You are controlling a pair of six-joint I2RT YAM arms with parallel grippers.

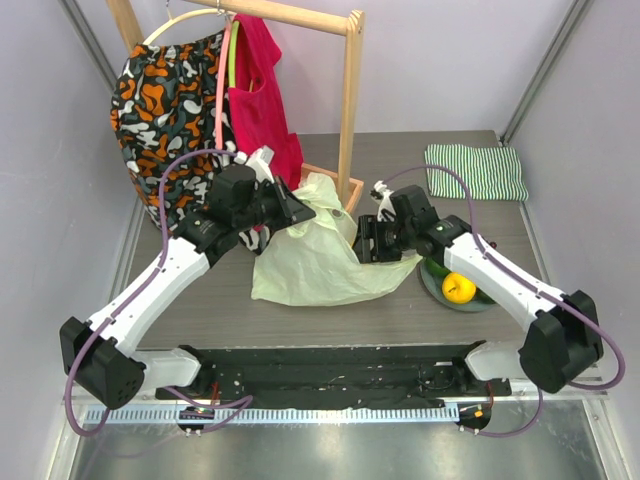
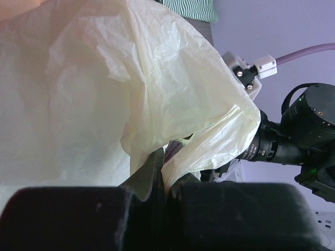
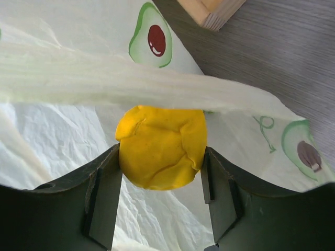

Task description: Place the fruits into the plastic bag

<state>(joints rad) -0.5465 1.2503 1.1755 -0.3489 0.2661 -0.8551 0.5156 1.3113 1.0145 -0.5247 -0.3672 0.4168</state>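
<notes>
Fruits weren't all in at this point. The plastic bag (image 1: 320, 255) lay in the middle of the counter (image 1: 220, 310), and the left jaws had pinched tight on its film and held its rim up. The right jaws were clamped on the lumpy yellow fruit (image 3: 161, 146), right at the bag's mouth with a handle strip crossing just above it, so not dropped yet. On the grey plate (image 1: 470, 306) off to the right sat a round yellow fruit (image 1: 458, 288) plus something green beside it. Whether anything was already inside the bag, couldn't tell. I'd call it roughly midway.
</notes>
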